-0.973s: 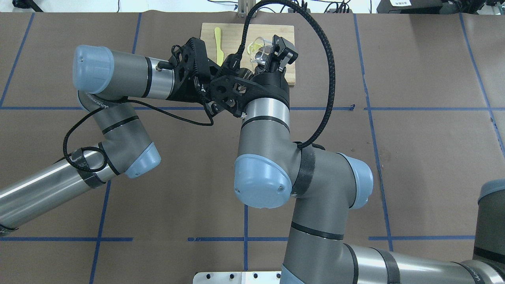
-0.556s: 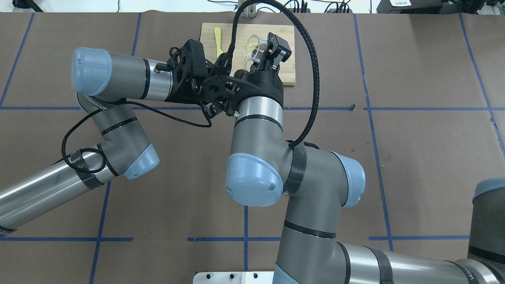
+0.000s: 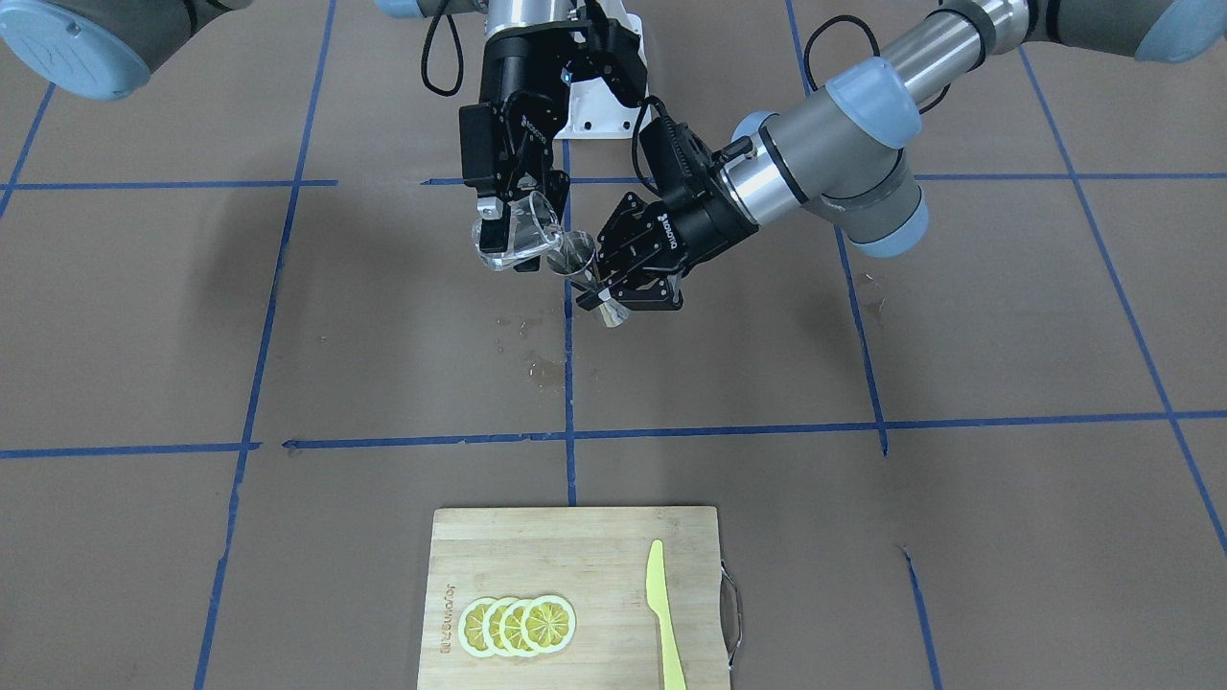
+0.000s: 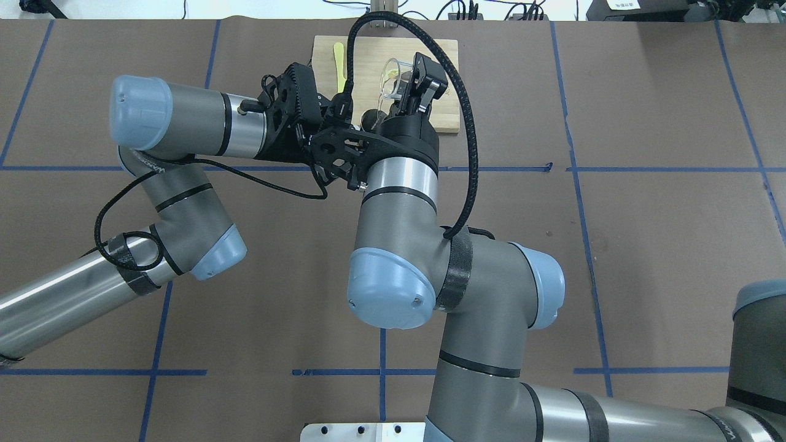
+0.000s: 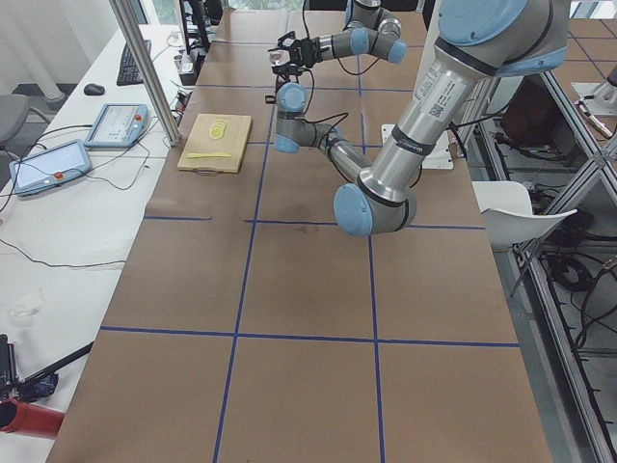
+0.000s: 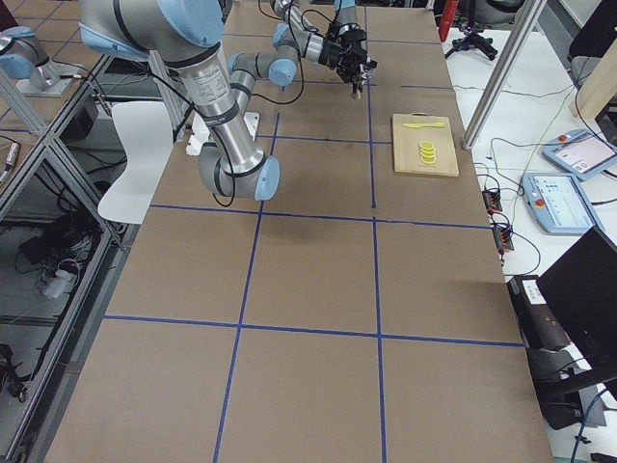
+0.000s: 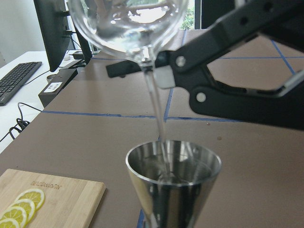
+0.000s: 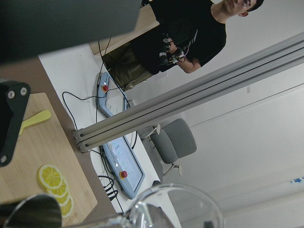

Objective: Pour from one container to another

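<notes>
Left wrist-mounted view has the pour live: a thin clear stream (image 7: 156,111) drops from the lip of the tilted glass cup (image 7: 127,26), directly above the jigger (image 7: 172,183), and lands inside its upper cone. So pickup and line-up are done. By my read, what's left is emptying the cup and tipping it back upright. Liquid pools in the jigger's bowl, short of the rim; how much remains in the cup I can't tell. Right gripper (image 3: 508,228) is clamped on the cup, just above the jigger. Left gripper (image 3: 604,287) is clamped at the jigger's waist. Damp spots (image 3: 542,369) mark the table (image 3: 863,479) near the jigger.
</notes>
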Controlling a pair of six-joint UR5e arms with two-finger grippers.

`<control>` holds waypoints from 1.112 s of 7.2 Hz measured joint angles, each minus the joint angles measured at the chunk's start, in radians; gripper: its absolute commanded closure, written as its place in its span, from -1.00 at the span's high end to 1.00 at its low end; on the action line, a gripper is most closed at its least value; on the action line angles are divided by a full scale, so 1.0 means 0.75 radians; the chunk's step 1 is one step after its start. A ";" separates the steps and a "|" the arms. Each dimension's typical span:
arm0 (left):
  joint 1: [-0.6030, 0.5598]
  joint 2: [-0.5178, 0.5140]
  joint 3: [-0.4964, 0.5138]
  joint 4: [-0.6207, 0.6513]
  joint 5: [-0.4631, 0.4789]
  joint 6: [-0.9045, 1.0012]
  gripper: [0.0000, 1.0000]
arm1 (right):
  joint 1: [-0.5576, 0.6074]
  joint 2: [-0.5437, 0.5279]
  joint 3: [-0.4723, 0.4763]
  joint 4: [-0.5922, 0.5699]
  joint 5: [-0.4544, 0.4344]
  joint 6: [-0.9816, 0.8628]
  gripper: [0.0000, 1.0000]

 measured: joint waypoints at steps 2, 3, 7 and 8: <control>0.002 -0.001 0.000 0.000 0.000 -0.006 -1.00 | -0.003 0.001 -0.001 -0.002 -0.007 -0.005 -1.00; 0.003 -0.002 0.000 0.000 0.000 -0.008 -1.00 | -0.005 0.000 -0.003 -0.002 -0.012 -0.007 -1.00; 0.004 -0.003 0.000 0.000 0.000 -0.010 -1.00 | -0.010 -0.002 -0.005 -0.002 -0.017 -0.048 -1.00; 0.004 -0.002 0.000 0.000 0.000 -0.010 -1.00 | -0.010 -0.003 -0.005 -0.002 -0.018 -0.050 -1.00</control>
